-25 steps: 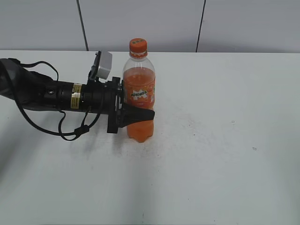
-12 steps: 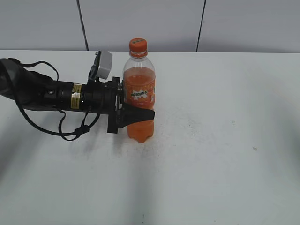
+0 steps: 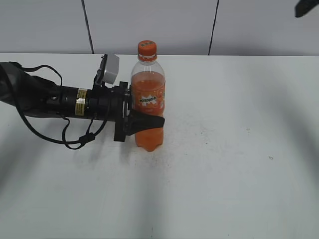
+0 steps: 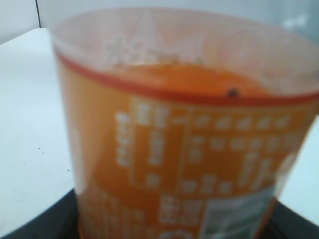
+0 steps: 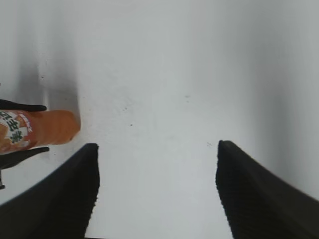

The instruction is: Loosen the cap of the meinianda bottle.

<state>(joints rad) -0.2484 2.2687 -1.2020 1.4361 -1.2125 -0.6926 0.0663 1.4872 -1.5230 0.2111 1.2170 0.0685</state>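
Observation:
The meinianda bottle [image 3: 148, 107] stands upright on the white table, with orange drink and an orange label. Its orange cap [image 3: 147, 49] sits on top. My left gripper [image 3: 144, 122] reaches in from the left and is shut on the bottle's lower body. The left wrist view is filled by the bottle's label [image 4: 189, 164]. My right gripper [image 5: 157, 164] is open and empty, high above the table; only a dark tip of it [image 3: 306, 7] shows at the exterior view's top right corner. The bottle's lower part [image 5: 40, 130] shows at the left edge of the right wrist view.
The left arm [image 3: 55, 99] with its black cable [image 3: 79, 142] lies across the left of the table. A grey panelled wall [image 3: 149, 25] runs behind the table's far edge.
A dark tip of the right gripper has come into the exterior view's top right corner. The left gripper and the bottle have not moved.

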